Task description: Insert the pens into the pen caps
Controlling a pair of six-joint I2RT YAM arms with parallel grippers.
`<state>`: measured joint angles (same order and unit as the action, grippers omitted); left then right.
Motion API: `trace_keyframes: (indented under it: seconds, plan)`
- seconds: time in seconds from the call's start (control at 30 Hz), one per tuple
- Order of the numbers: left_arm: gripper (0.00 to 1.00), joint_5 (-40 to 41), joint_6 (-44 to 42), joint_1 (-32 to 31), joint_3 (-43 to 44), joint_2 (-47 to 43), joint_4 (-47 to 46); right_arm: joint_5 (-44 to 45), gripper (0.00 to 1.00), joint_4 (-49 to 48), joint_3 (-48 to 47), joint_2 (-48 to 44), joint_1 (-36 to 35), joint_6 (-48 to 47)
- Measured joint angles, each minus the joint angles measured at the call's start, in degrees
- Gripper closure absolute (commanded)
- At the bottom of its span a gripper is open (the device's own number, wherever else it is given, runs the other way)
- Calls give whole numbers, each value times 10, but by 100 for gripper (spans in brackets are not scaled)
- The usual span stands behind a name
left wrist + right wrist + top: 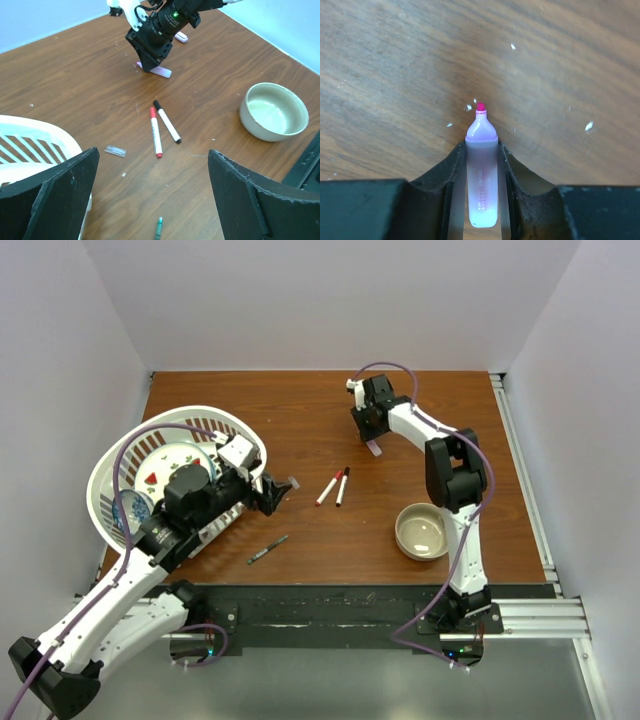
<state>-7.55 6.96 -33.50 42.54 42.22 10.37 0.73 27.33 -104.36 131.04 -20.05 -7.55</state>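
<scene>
Two white pens (167, 124) lie side by side mid-worktop (300, 410), one with a red end and one with a black end; they look capped already, though at this size I cannot be sure. That would leave roughly half the job. The pink pen (481, 195) is bare, its tip exposed, and still flat on the wood at the far side. The right tool (480, 150) sits low over it with a finger against each side of the barrel, so it appears gripped but not lifted. A small pale pink cap (181, 37) rests just beyond that arm, apart from the pen. The thin grey pen (268, 550) lies alone nearer the bases with its greenish tip uncovered. A tiny clear cap (115, 150) sits some way from it, close to the white basket (110, 465). The left tool (152, 151) hangs above the worktop beside the basket, spread wide and holding nothing. A beige bowl (400, 525) stands on the right, uninvolved.
</scene>
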Motion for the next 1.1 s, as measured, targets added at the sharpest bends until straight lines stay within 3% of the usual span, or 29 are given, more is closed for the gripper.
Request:
trace_keyframes:
  seconds: [0.23,0.53,0.73,0.9,1.1]
  plan:
    - [15,-39,67,0,28,44,-7,2,100,-18,153,-110,-5,109]
    - [18,-76,170,-17,26,109,-96,-2,100,-90,335,-380,-66,275]
    - [21,-72,196,-42,16,166,-175,17,100,-154,392,-542,-115,379]
    - [25,-72,216,-48,13,204,-232,54,100,-186,417,-609,-153,430]
    - [30,-70,226,-73,28,246,-263,75,100,-203,442,-623,-195,468]
